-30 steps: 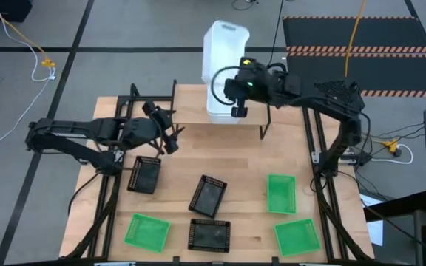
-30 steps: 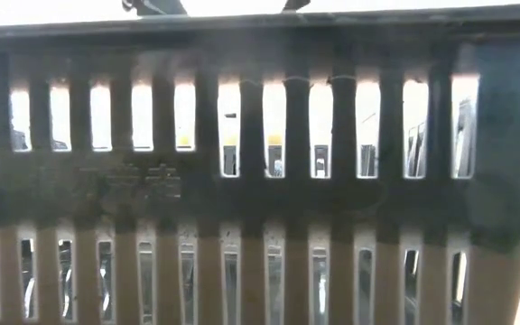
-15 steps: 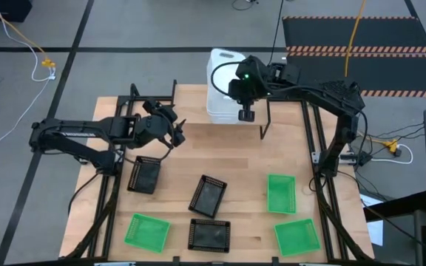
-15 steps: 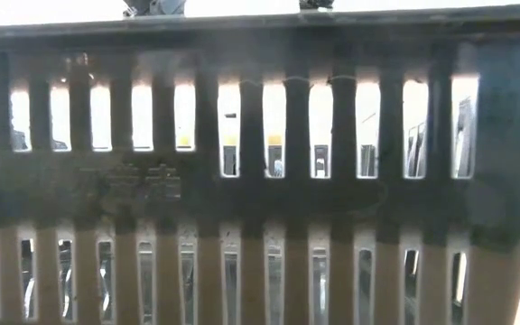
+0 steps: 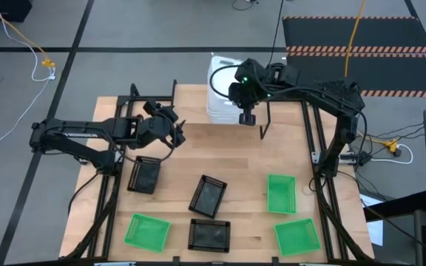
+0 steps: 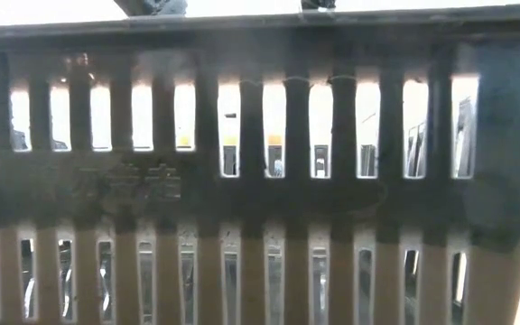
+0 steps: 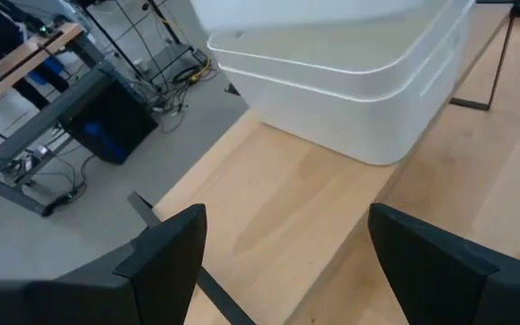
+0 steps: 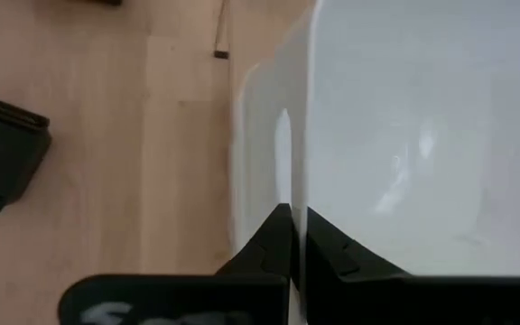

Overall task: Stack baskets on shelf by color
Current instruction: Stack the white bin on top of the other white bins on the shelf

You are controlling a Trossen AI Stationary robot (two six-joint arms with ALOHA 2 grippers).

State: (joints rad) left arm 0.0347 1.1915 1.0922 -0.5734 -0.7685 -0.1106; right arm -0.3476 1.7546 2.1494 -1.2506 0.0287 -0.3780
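The white baskets (image 5: 224, 81) stand nested at the right part of the shelf (image 5: 191, 103). In the left wrist view they are a stack (image 7: 350, 90) of two with a third on top. My right gripper (image 5: 247, 116) is shut on the top white basket. My left gripper (image 5: 177, 131) hovers open above the shelf's near edge, left of the stack, holding nothing (image 7: 283, 262). Three black mesh baskets (image 5: 144, 175) (image 5: 208, 196) (image 5: 209, 235) and three green ones (image 5: 147, 230) (image 5: 281, 193) (image 5: 297, 236) lie on their bottoms on the table. My right gripper pinches the top white basket's near end wall at its rim (image 8: 294, 171), one finger inside the basket and one outside. The fingers (image 8: 269, 239) come from above, pointing down. The basket rests in the white baskets below it; whether it is fully seated I cannot tell.
A black mesh basket wall (image 6: 260, 181) stands right against the low camera and fills that view. The shelf's thin black legs (image 5: 262, 131) stand near the right gripper. The left part of the shelf board (image 5: 161, 100) is bare wood. Table frame rails run along both sides.
The right gripper has come down and carried the white basket, which was raised and tilted above the shelf, onto the white stack, still holding it. The left gripper has shifted a little toward the far edge, staying open.
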